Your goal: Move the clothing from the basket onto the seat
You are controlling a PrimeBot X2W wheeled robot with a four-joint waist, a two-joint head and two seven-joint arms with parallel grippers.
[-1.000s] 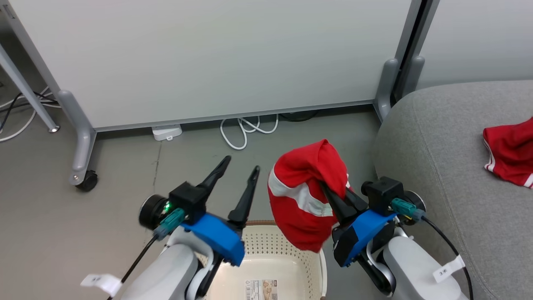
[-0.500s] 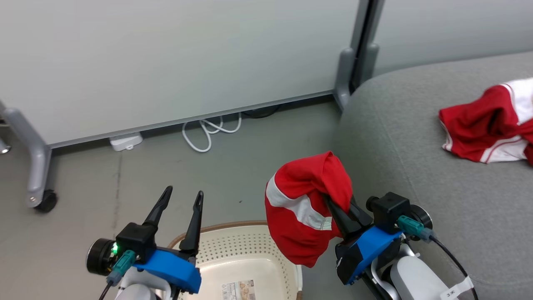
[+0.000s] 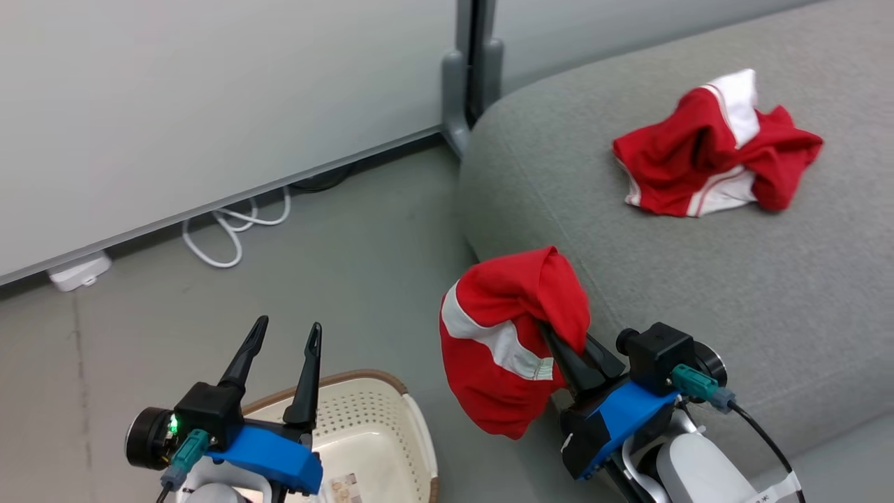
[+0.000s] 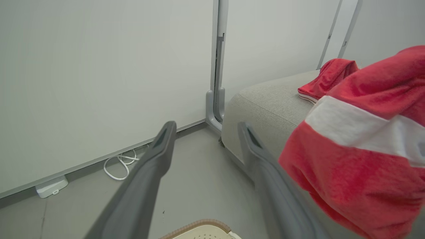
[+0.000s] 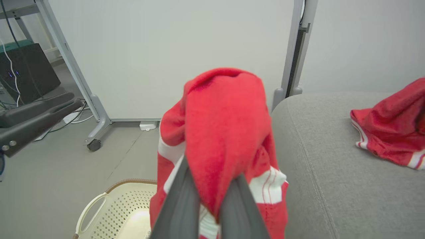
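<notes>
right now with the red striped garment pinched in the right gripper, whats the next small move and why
Probably carry the right gripper rightward over the light-grey upholstered sofa cushion before opening. It is shut on the soft red garment with white stripes, which seems to hang at the cushion's edge; the other red garment lies farther in.

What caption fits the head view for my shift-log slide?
Right tool holds one red garment beside the grey seat, where a second garment already lies; left tool open by the basket.
</notes>
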